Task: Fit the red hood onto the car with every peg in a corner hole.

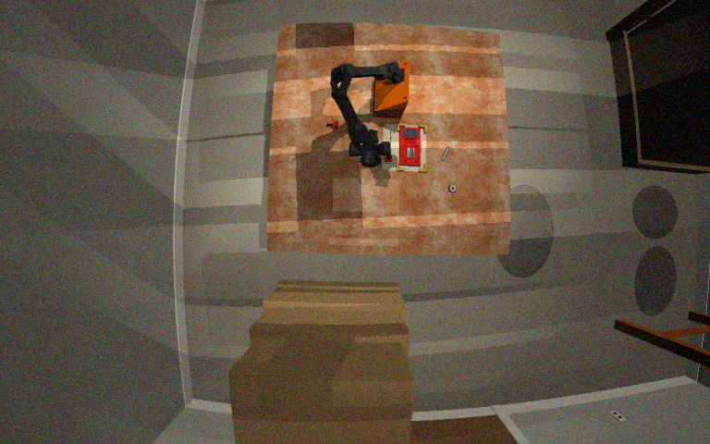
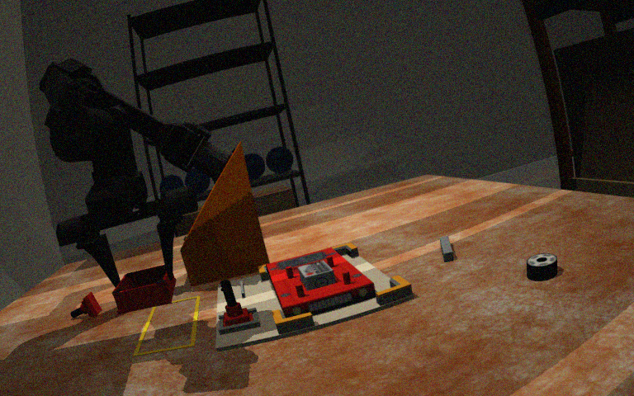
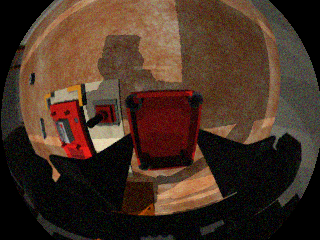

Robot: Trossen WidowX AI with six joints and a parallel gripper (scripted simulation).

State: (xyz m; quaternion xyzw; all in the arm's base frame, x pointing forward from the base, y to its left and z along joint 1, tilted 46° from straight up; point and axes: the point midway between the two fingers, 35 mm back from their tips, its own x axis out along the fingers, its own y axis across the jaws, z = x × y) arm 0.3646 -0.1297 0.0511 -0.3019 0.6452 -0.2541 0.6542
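Observation:
My gripper [image 2: 144,282] [image 3: 164,135] is shut on the red hood [image 2: 144,294] [image 3: 165,120], with one finger at each long side. The hood hangs above the table, left of the jig in the exterior view; its recessed side and dark corner bosses face the wrist camera. The top view hides it under the arm. The red chassis [image 1: 410,142] [image 2: 286,289] [image 3: 79,135] sits in the cream jig [image 1: 423,145] [image 2: 263,299] with yellow corner blocks. The grey engine block [image 1: 410,153] [image 2: 315,275] [image 3: 65,131] stands on its deck among several short pegs, including one peg [image 2: 346,278] near the front.
A black-handled red part [image 2: 232,313] [image 3: 104,114] stands upright on the jig board, between hood and chassis. An orange wedge [image 1: 392,96] [image 2: 227,245] rises behind. A small red part [image 1: 335,125] [image 2: 92,304], grey bar [image 1: 445,153] [image 2: 446,248] and black wheel [image 1: 454,188] [image 2: 541,268] lie around.

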